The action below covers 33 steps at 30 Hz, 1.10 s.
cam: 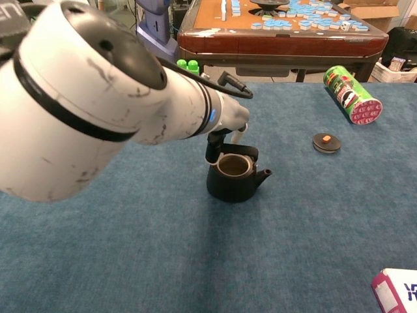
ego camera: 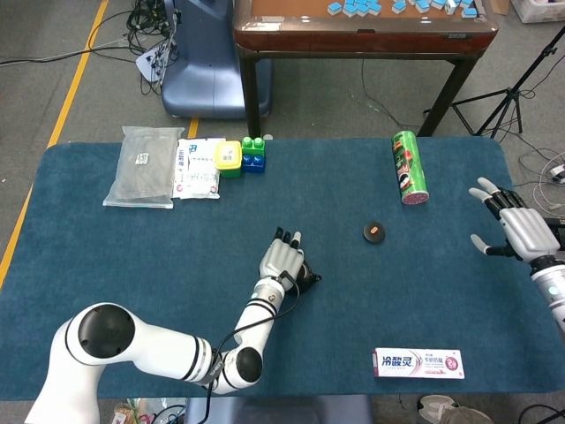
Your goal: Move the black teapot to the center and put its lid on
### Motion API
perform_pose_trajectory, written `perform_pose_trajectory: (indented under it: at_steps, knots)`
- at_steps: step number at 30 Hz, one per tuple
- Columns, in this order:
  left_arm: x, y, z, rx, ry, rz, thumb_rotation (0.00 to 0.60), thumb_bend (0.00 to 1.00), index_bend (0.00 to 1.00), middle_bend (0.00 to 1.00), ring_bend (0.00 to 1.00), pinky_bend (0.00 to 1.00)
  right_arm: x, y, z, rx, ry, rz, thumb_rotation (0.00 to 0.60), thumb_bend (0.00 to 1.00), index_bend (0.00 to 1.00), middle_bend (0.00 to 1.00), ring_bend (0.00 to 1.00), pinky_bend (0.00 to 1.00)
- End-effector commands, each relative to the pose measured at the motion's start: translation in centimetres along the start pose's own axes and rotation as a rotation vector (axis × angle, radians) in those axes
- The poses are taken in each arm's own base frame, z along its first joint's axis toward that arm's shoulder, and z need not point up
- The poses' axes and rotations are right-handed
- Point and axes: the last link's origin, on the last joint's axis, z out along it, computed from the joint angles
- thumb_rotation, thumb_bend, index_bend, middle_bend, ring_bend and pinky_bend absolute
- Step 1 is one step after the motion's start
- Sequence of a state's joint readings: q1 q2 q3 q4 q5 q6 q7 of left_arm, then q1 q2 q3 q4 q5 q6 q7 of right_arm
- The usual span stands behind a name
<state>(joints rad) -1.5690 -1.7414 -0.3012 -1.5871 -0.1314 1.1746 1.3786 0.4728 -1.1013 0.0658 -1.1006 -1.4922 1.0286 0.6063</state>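
Note:
The black teapot (cam: 233, 177) stands upright on the blue table, lidless, its spout pointing right. In the head view only its spout and edge (ego camera: 309, 280) show beneath my left hand (ego camera: 281, 259). That hand is over the pot and holds its arched handle from above; in the chest view my forearm hides most of the left hand (cam: 229, 125). The small black lid (ego camera: 374, 232) with an orange knob lies flat to the pot's right, also seen as the lid (cam: 326, 142) in the chest view. My right hand (ego camera: 514, 230) hovers open at the table's right edge, fingers spread, holding nothing.
A green can (ego camera: 409, 166) lies on its side beyond the lid. A toothpaste box (ego camera: 418, 363) sits near the front edge. Packets (ego camera: 141, 166), a yellow tub (ego camera: 229, 157) and toy blocks (ego camera: 253, 154) line the back left. A wooden table (ego camera: 362, 35) stands behind.

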Motion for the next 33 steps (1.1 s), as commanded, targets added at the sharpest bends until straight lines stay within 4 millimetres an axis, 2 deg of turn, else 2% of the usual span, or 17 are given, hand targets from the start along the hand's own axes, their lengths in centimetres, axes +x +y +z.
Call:
perform_pose_trajectory:
  at_steps: [1, 11, 18, 25, 27, 33]
  knots:
    - [0.1, -0.6, -0.9, 0.019, -0.021, 0.000, 0.600, 0.49, 0.17, 0.00, 0.00, 0.00, 0.0, -0.3, 0.3, 0.010, 0.004, 0.001, 0.600, 0.37, 0.07, 0.00, 0.00, 0.00]
    - [-2.8, -0.9, -3.0, 0.004, -0.068, -0.042, 0.600, 0.49, 0.13, 0.00, 0.00, 0.00, 0.3, -1.7, 0.3, 0.062, 0.030, -0.003, 0.600, 0.37, 0.07, 0.00, 0.00, 0.00]
    - [-5.4, -0.7, -4.0, -0.025, -0.087, -0.056, 0.600, 0.49, 0.10, 0.00, 0.00, 0.00, 1.1, -2.1, -1.2, 0.074, 0.070, -0.015, 0.600, 0.37, 0.07, 0.00, 0.00, 0.00]
    - [-7.0, -1.0, -5.0, -0.013, -0.104, -0.042, 0.600, 0.49, 0.05, 0.00, 0.00, 0.00, 1.5, -2.6, -2.6, 0.072, 0.084, -0.021, 0.600, 0.37, 0.07, 0.00, 0.00, 0.00]
    - [-7.0, -1.2, -5.3, -0.008, -0.102, -0.048, 0.600, 0.49, 0.04, 0.00, 0.00, 0.00, 1.4, -2.7, -2.8, 0.073, 0.082, -0.026, 0.600, 0.37, 0.07, 0.00, 0.00, 0.00]
    - [-5.5, -2.0, -7.0, 0.006, -0.047, -0.064, 0.600, 0.49, 0.01, 0.00, 0.00, 0.00, 1.3, -3.3, -3.1, 0.075, 0.084, -0.029, 0.600, 0.37, 0.07, 0.00, 0.00, 0.00]
